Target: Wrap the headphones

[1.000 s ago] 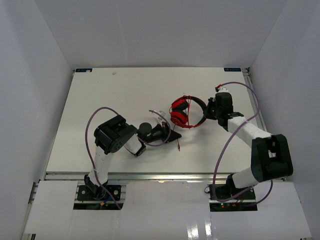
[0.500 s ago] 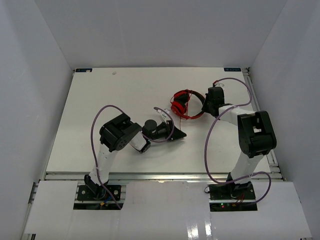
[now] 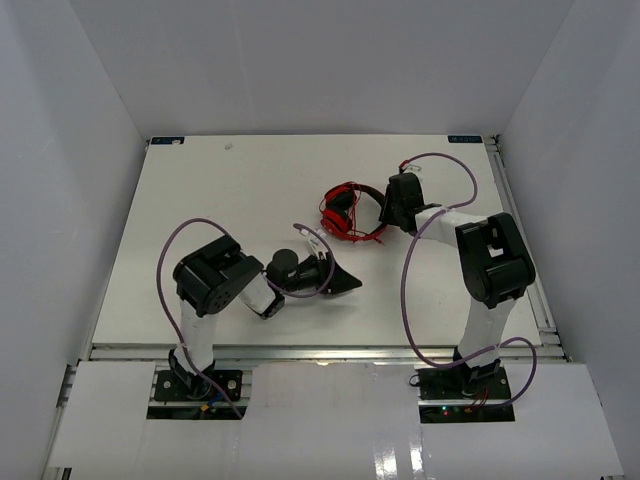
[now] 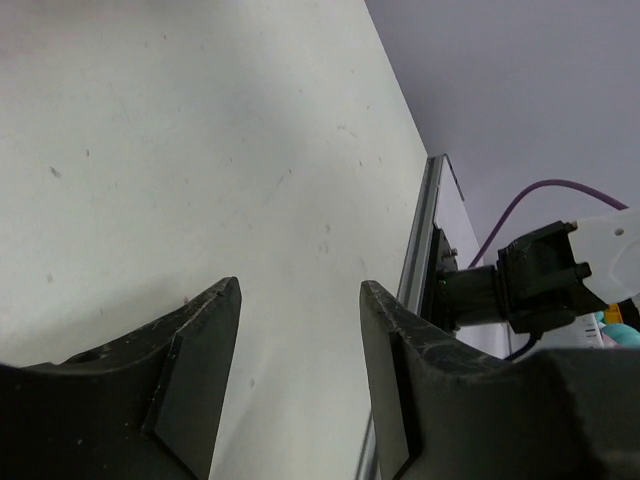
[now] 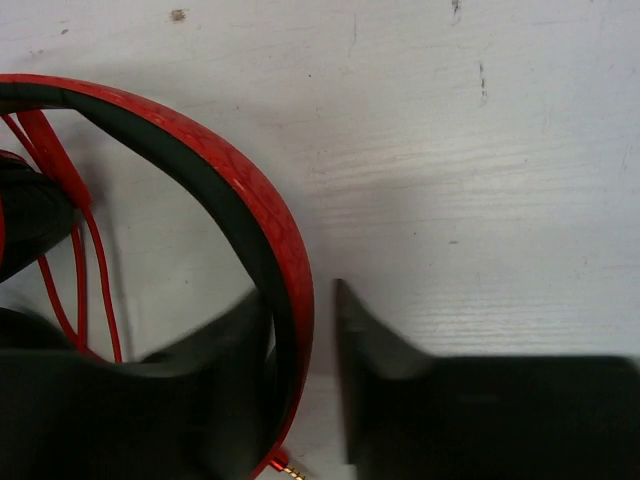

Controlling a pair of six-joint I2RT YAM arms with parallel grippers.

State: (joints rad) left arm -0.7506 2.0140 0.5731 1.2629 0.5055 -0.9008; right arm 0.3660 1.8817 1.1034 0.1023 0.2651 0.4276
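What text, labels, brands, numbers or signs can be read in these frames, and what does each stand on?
No text can be read in any view.
Far-left corner sticker on the table: too small to read.
Far-right corner sticker: too small to read.
Headphones: the red band shows only a pattern, no letters.
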